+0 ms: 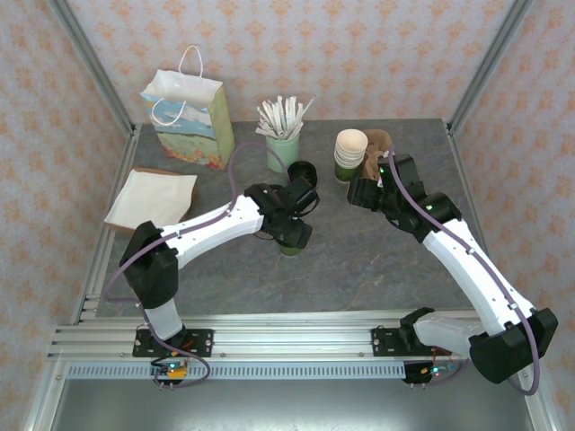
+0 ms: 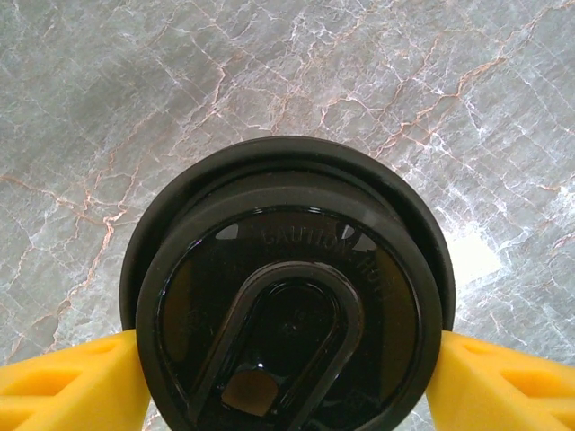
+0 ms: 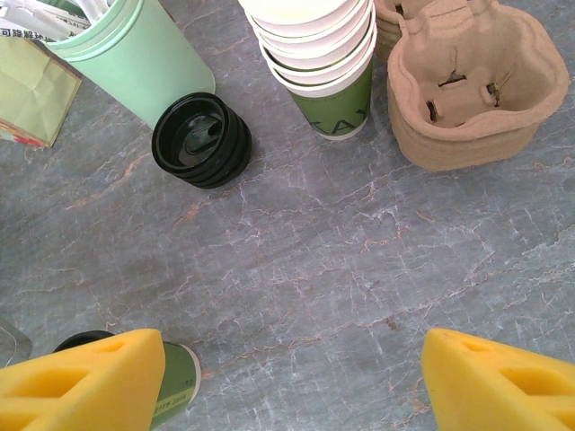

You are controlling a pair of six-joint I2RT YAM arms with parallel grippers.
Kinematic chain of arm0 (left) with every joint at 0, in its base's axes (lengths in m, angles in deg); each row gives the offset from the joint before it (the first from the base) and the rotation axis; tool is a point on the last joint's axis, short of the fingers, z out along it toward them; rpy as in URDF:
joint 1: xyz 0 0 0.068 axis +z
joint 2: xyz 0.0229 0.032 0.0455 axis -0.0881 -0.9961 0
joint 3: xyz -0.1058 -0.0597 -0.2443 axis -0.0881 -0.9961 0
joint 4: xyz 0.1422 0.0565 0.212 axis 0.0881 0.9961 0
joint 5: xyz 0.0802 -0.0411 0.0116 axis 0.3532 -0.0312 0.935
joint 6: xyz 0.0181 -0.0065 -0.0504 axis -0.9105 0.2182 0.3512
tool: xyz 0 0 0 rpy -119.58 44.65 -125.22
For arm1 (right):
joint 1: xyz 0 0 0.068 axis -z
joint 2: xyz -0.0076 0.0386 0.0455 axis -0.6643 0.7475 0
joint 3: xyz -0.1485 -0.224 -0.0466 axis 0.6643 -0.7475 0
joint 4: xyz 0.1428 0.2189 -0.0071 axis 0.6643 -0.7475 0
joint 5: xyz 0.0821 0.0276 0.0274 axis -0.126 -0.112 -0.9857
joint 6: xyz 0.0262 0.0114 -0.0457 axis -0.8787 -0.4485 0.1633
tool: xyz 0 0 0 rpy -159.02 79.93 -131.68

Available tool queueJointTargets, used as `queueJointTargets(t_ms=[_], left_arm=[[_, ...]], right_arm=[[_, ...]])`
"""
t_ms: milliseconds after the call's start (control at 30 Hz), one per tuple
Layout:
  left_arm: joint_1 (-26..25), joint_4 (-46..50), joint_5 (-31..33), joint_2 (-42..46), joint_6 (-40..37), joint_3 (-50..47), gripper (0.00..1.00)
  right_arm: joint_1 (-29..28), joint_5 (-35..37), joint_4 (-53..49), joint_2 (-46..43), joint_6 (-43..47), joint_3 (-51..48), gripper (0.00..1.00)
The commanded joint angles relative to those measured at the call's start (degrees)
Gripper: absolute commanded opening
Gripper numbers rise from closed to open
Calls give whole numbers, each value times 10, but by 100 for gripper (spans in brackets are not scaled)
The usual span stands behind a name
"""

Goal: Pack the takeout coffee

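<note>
Coffee: the coffee cup [image 1: 292, 248] stands upright on the table [image 1: 359, 260], just below the middle of the overhead frame. In the left wrist view its black lid [image 2: 287, 287] sits low and central.
Left gripper [image 2: 287, 346]: its yellow fingers [image 2: 72, 386] flank the lid on both sides, right at the rim. I cannot tell whether they press it or only meet it.
Right gripper [image 3: 292, 359]: spread wide with nothing between the fingers, over bare table below the stack of cups [image 3: 323, 63] and the cardboard carrier [image 3: 472, 81].
Risk, lid: the fingers seem level with the lid rather than the cup wall. A squeeze there could pop the lid loose, or a lift could leave the cup behind.
Risk, crush: a paper cup gives under a hard pinch and could spill.
Risk, tip: if one finger lands first, the cup may slide or topple.
Risk, path: the mug [image 1: 283, 148] of sticks and the stack of lids [image 1: 303, 171] stand behind the cup, to the right of the straight way to the bag [image 1: 189, 117] at upper left. A low carry that strays right could knock them.
</note>
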Motion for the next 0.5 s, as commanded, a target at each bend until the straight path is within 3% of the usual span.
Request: queueJointTargets(t_ms=[0, 467], left_arm=[[4, 1, -3, -13, -2, -9, 73], [-6, 29, 22, -56, -19, -38, 70]], right_arm=[[-1, -1, 8, -11, -5, -8, 76], [-1, -4, 12, -7, -6, -11, 76]])
